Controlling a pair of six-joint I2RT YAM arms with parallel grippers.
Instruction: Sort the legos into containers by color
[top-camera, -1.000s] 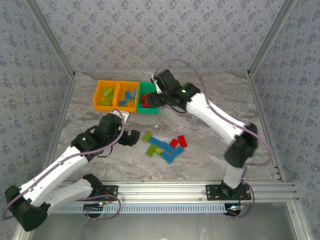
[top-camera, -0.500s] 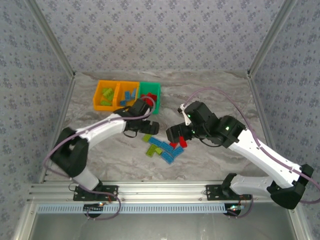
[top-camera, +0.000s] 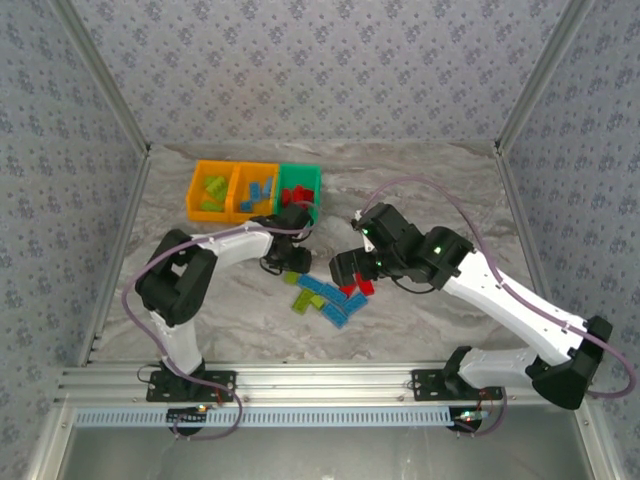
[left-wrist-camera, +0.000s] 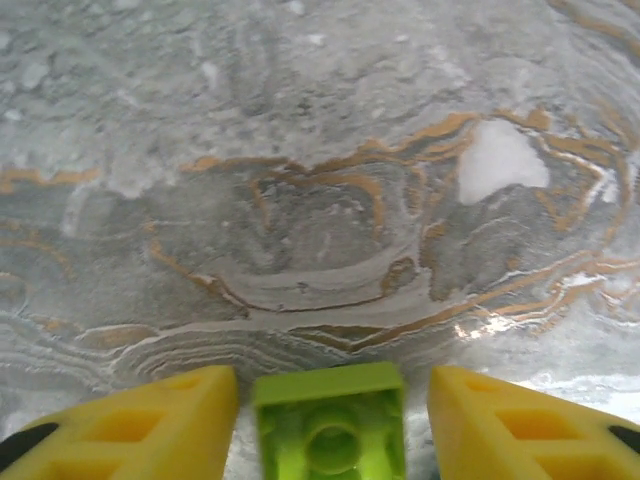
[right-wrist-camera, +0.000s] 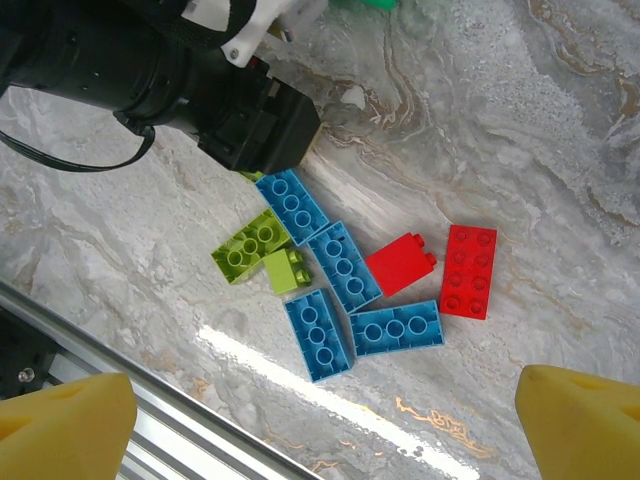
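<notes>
The step in hand is a pick. The left jaws bracket one lime brick (left-wrist-camera: 330, 420) at the 10 o'clock edge of the loose legos (right-wrist-camera: 343, 265) in the middle of the table (top-camera: 430, 190). A thin sliver of table shows on each side of the brick, so they are not yet clamped on it. The right jaws hang wide apart and empty over the pile's 1 o'clock side. As I judge it, the next move calls for a firm squeeze and a straight lift. The carry then goes toward 10 o'clock, past the green and middle bins, to the far-left orange bin, where the lime pieces lie. The containers (top-camera: 236, 190) number three, joined in a row at 11 o'clock from the pile: two orange and one green, holding lime, blue and red pieces, too small to count. The right wrist view shows four blue bricks, two red and two lime lying loose, besides the bracketed one.
</notes>
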